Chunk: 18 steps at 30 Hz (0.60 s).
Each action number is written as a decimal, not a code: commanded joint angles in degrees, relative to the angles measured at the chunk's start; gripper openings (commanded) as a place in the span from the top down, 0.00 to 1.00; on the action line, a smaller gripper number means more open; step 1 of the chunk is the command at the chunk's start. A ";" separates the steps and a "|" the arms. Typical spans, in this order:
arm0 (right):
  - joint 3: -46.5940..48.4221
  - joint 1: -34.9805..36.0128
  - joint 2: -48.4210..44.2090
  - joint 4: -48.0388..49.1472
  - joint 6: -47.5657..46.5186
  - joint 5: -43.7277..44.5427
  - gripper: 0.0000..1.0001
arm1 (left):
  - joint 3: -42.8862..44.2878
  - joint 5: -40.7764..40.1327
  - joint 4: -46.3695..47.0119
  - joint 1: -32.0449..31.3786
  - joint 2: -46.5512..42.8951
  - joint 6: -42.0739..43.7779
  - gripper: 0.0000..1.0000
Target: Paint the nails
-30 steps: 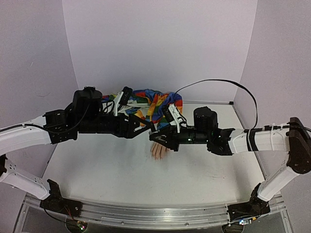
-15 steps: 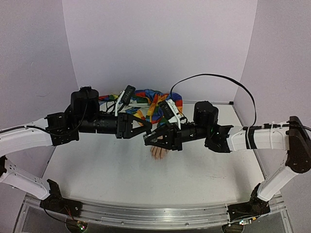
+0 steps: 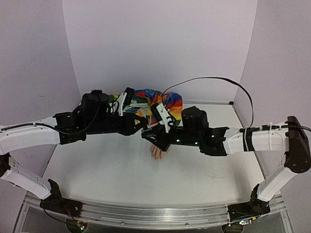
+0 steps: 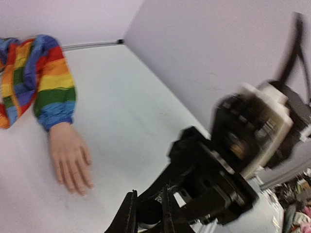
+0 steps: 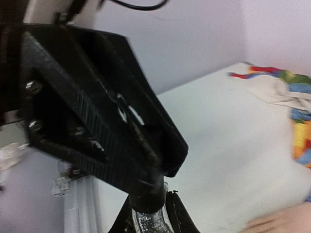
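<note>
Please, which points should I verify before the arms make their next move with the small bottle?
1. Right gripper shut on the bottle: ok.
2. Left gripper shut on the black cap: ok.
3. Cap off the bottle: not ok, it sits on the bottle.
4. Mannequin hand flat on the table, clear of the sleeve: ok.
5. Nails bare or painted: cannot tell, too small.
</note>
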 commanded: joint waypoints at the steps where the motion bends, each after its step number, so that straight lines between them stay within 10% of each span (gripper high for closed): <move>1: 9.06 8.81 4.27 -8.04 -17.34 54.54 1.00 | 7.07 -15.83 -11.55 -2.96 3.25 -2.28 1.00; 8: 5.28 9.41 1.91 -2.38 -20.17 38.55 1.00 | 10.04 -12.32 -13.23 -2.89 3.86 -1.18 0.99; 18: 3.00 -0.32 -2.54 -0.65 -4.69 -11.22 1.00 | 2.27 0.61 -3.98 -1.21 -5.17 1.69 0.38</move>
